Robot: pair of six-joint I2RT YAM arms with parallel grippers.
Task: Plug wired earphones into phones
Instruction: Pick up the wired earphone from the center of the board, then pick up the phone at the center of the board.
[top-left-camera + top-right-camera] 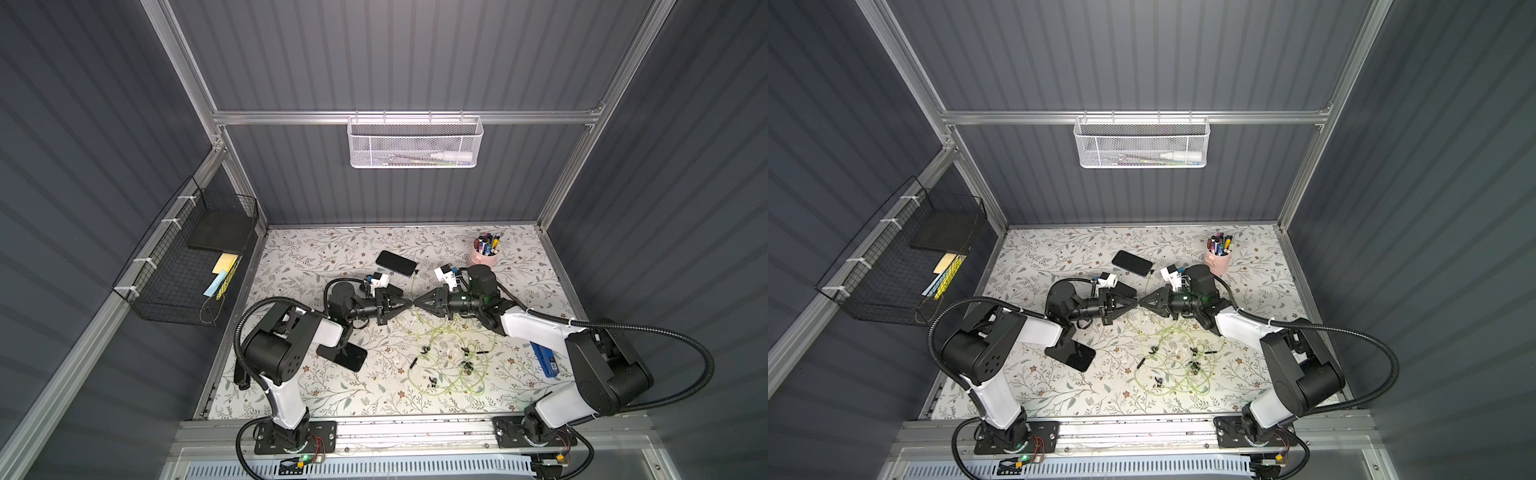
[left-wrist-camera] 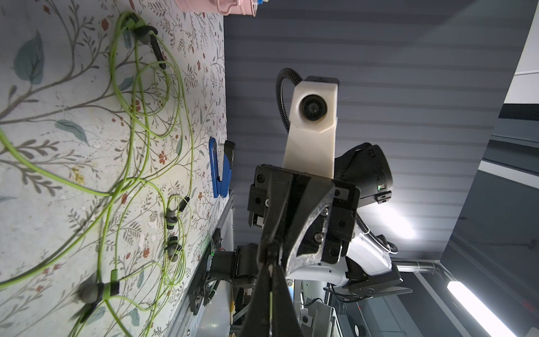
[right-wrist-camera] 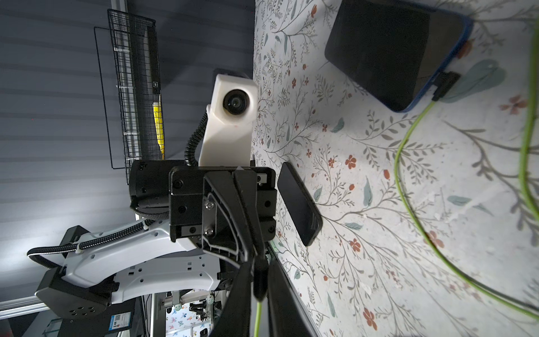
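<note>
Your left gripper (image 1: pixel 409 306) pinched the earphone cable (image 3: pixel 259 277) in mid-air. The right gripper's (image 1: pixel 417 303) narrow jaws flanked it, grip unclear. Had you released early, it could have dropped into the cable tangle (image 1: pixel 449 357).

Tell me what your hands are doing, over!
Left hand shut on thin yellow-green earphone cable. Right hand part open around its short black plug. Nothing blocking.

Left claw (image 1: pixel 409 305) shut; meets right claw (image 1: pixel 417 303)
</note>
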